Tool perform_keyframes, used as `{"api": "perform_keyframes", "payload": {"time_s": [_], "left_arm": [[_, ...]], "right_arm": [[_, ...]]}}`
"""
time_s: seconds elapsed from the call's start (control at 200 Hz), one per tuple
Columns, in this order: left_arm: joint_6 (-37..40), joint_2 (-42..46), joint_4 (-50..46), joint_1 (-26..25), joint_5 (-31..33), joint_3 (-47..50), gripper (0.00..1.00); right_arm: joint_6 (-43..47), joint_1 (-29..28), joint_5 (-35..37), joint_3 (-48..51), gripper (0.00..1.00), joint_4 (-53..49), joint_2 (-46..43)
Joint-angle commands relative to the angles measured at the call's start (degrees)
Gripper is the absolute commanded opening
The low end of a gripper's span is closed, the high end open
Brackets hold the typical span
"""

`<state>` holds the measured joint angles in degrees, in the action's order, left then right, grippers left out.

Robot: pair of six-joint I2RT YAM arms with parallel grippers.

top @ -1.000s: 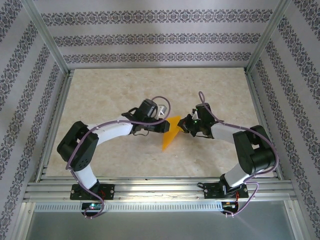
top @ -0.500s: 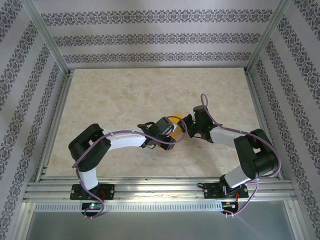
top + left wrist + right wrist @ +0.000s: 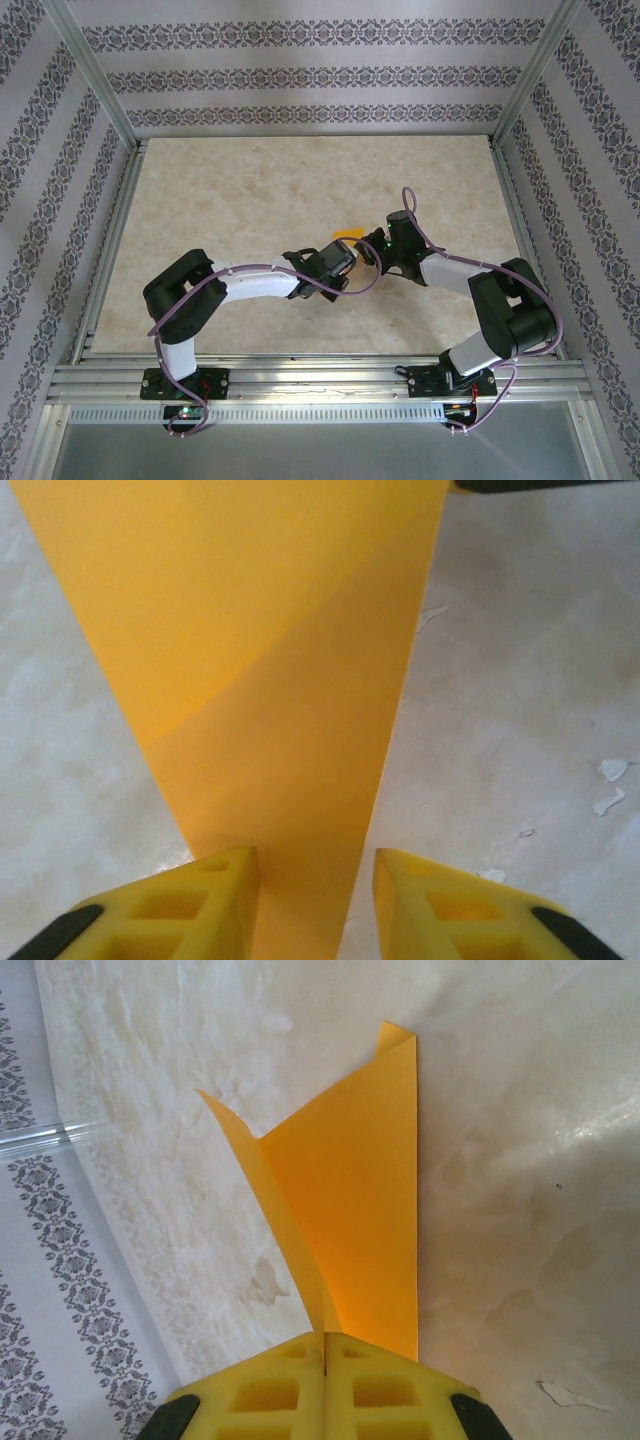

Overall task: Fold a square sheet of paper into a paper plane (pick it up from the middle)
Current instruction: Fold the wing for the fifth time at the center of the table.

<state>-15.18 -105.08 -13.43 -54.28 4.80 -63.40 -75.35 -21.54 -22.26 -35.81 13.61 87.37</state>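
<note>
Left gripper (image 3: pixel 315 878) has swung in from the left, jaws apart astride the paper plane (image 3: pixel 350 1210) (right gripper (image 3: pixel 325 1358) clamped on it), likely to pinch the fold.

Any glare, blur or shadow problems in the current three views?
Top external: flat, even light, only faint shadows under the arms, nothing blurred. Left wrist: the paper is evenly lit, darker where its layers overlap, no glare. Right wrist: paper edges crisp, the table washes out bright at top right, with a soft shadow along its right side.
</note>
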Motion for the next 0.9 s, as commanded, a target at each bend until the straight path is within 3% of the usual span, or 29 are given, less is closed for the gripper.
{"api": "perform_keyframes", "payload": {"time_s": [0.0, 0.145, 0.6, 0.894], "left_arm": [[1.9, -0.5, -2.5, -1.0, 2.1, -1.4, 0.3], [2.1, -0.6, -2.7, -1.0, 2.6, -1.4, 0.25], [2.6, 0.1, -2.9, -1.1, 5.2, -0.7, 0.29], [2.3, 0.4, -2.4, -1.1, 5.2, -0.3, 0.15]], "right_arm": [[-1.0, -0.3, 0.8, 1.1, 0.0, 1.0, -1.4], [-1.0, -0.3, 0.7, 1.1, 0.0, 1.1, -1.5], [-1.4, -0.3, 0.6, 1.5, 0.0, 1.5, -2.0], [-1.2, -0.3, 0.1, 1.9, 0.0, 1.5, -2.3]]}}
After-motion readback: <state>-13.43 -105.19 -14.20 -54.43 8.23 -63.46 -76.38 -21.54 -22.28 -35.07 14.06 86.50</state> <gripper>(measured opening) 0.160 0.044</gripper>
